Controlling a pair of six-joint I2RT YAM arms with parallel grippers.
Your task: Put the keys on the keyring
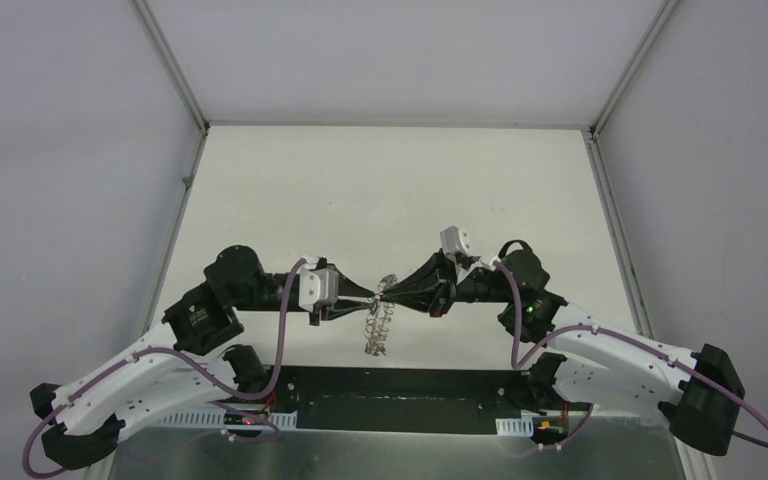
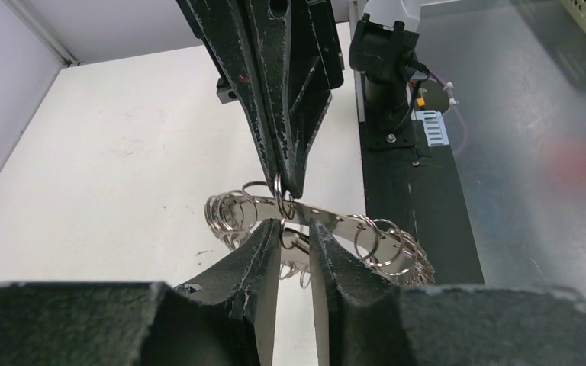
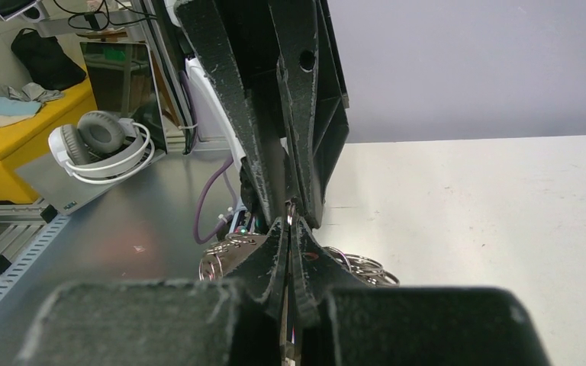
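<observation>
We see a pale white table [image 1: 390,180]. A black base plate [image 1: 400,405] lies along its near edge. The white surface stretches away beyond that plate.

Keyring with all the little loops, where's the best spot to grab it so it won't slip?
Best on the flat band of the keyring, between the wire loops, pinching its two wide faces from the side. The band is thin, flat and stiff, so fingers would sit flush. The loops are round wire and would probably swing or slide away.
</observation>
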